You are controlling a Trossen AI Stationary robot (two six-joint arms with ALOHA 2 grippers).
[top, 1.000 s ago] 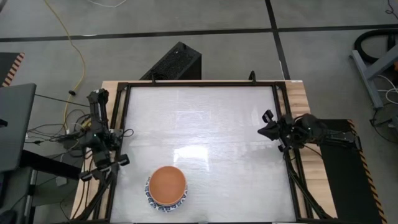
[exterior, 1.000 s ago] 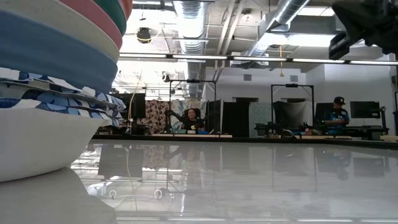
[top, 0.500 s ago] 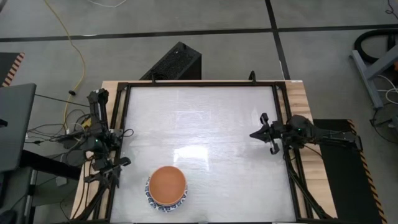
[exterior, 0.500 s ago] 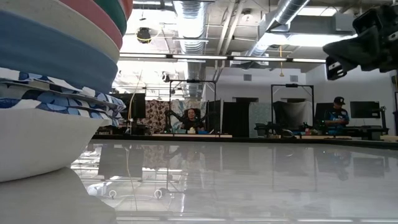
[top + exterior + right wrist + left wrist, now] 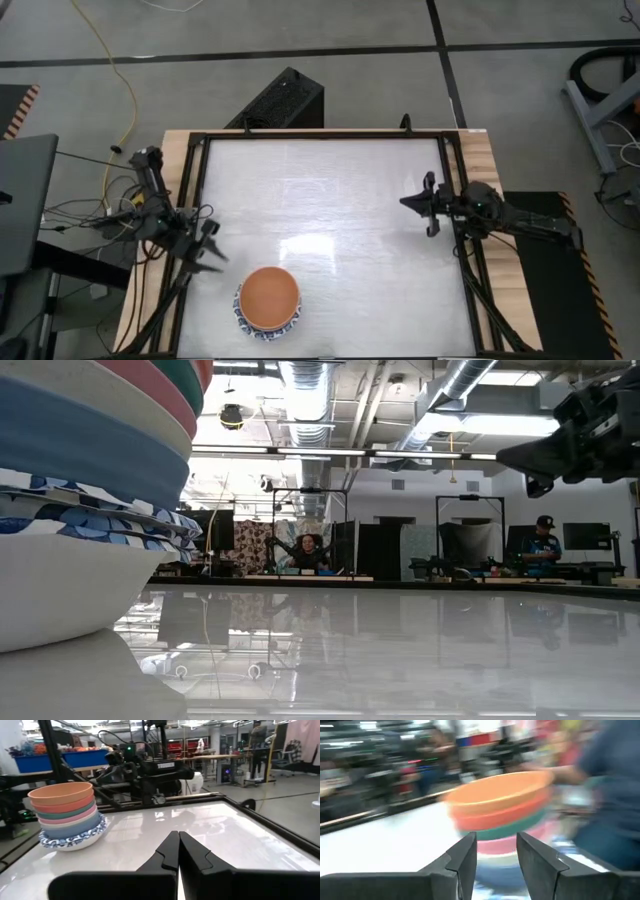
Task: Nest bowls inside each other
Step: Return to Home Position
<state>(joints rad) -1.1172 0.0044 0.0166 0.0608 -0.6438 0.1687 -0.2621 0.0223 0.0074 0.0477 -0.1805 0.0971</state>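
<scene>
High view has the stack of bowls (image 5: 269,300) at about 7 o'clock on the table (image 5: 330,170), a light orange bowl on top and a blue-patterned rim showing beneath it. Near the stack, at its 10 o'clock, the left gripper (image 5: 211,250) has its fingers spread, while the right gripper (image 5: 406,202) is by the table's 3 o'clock edge, fingers pressed together

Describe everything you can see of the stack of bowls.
The stack of bowls stands upright and nested on the glossy white table, near its edge on the left arm's side. Top down: light orange, coral, teal, pink, cream-white, blue, then blue-patterned rims over a white base bowl. They look glazed. Only the table touches it; the left end effector, open, hangs close beside it, the right end effector, shut, far across.
</scene>
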